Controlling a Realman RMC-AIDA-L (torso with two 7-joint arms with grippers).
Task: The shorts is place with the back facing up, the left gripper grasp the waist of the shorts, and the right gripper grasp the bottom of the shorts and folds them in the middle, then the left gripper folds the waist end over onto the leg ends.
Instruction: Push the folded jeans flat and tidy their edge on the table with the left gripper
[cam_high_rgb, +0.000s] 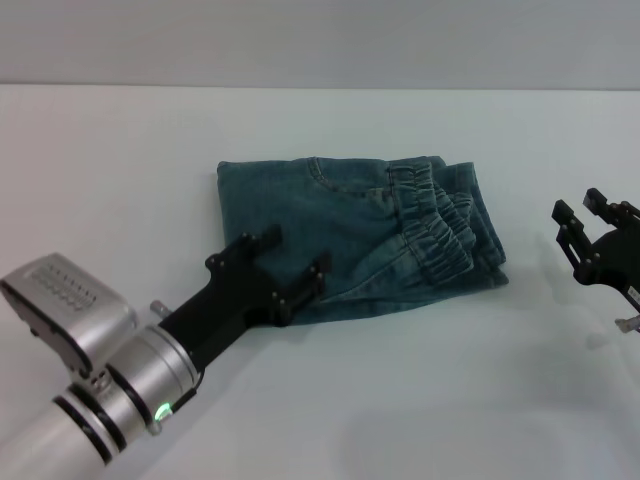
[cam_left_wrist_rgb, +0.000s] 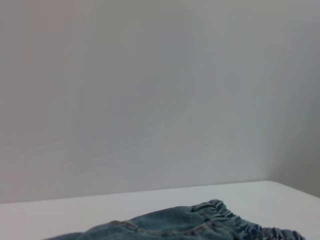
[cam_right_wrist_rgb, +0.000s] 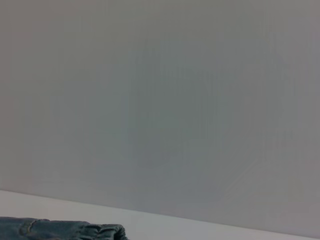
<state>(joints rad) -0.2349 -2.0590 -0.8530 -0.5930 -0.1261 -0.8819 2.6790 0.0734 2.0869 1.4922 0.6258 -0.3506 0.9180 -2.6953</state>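
Two grippers in view, neither holding anything. Shorts (cam_high_rgb: 360, 235) lie folded into a compact bundle on the white table (cam_high_rgb: 120, 180), roughly centre, a bit toward the far side. Ruffled waist of the shorts (cam_high_rgb: 440, 225) sits on top of the bundle, toward the robot's right side, running front to back in puckered layers. Flat denim to the left of it, with a curved seam visible near the far edge. Leg hems not clearly visible; can't tell where they lie under the fold.

Left gripper (cam_high_rgb: 285, 265) is at the near left corner of the bundle, fingers spread apart, nothing between them. Both fingertips overlap the flat denim, inside its left and near edges; whether they touch the cloth or hover just above it, can't tell. Its silver arm, green light ring lit, comes in from the near left.

Right gripper (cam_high_rgb: 585, 215) stands well apart from the shorts at the right edge of the table, fingers apart and empty, clear of the cloth.

Left wrist view: only the denim's top and the ruffled band (cam_left_wrist_rgb: 230, 222) low in frame, wall behind. Right wrist view: a sliver of denim (cam_right_wrist_rgb: 60, 230), wall.
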